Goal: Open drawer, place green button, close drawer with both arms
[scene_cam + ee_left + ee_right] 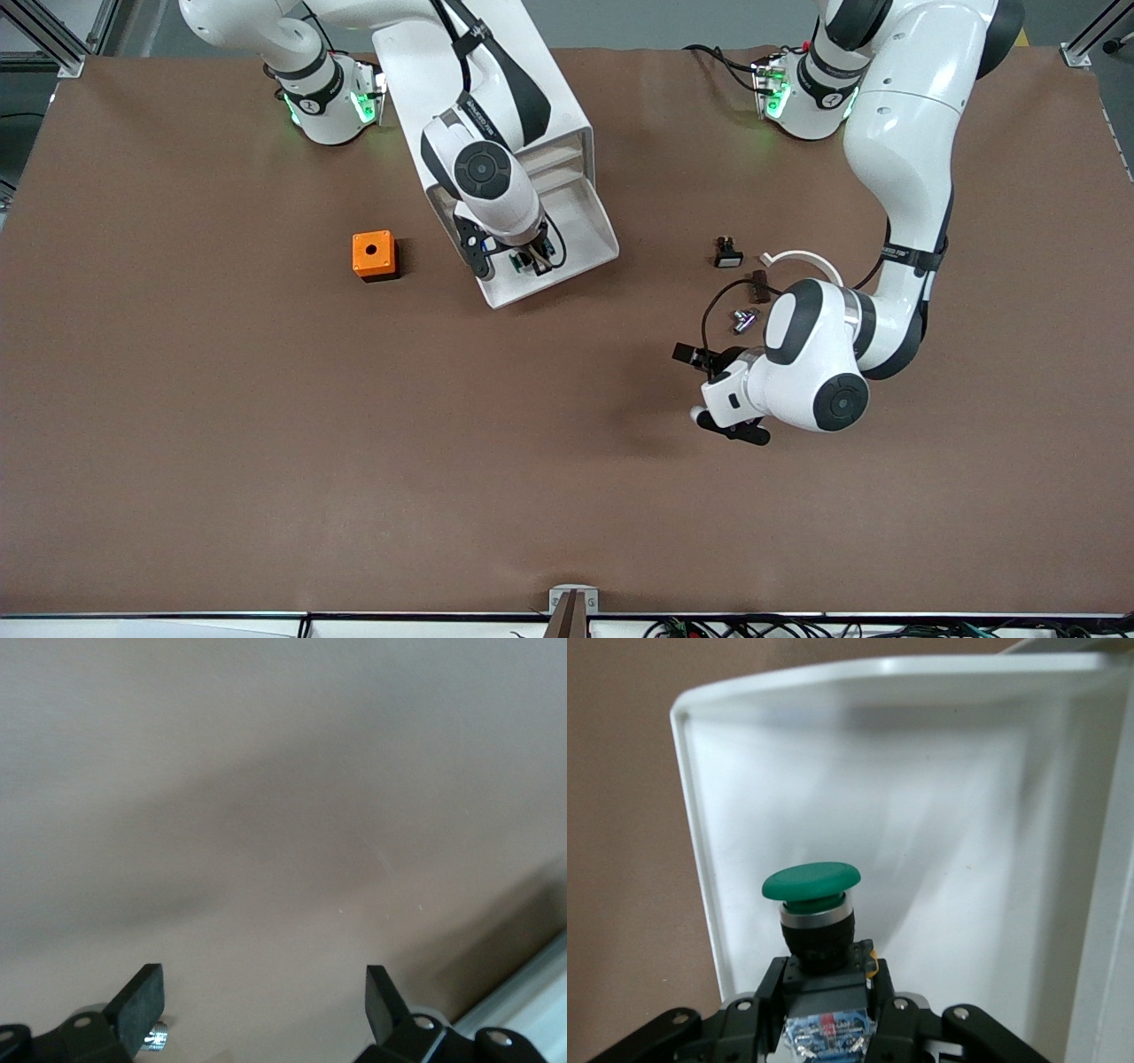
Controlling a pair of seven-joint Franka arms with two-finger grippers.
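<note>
The white cabinet stands at the right arm's end of the table, and one drawer is pulled out toward the front camera. My right gripper is over the open drawer, shut on the button. In the right wrist view the gripper grips the dark body of the button, green cap outward, over the white floor of the drawer. My left gripper is open and empty over bare table at the left arm's end. The left wrist view shows this gripper wide apart.
An orange cube with a hole lies beside the cabinet. A black switch with a white face and a small silver part lie near the left arm. The silver part also shows by one finger in the left wrist view.
</note>
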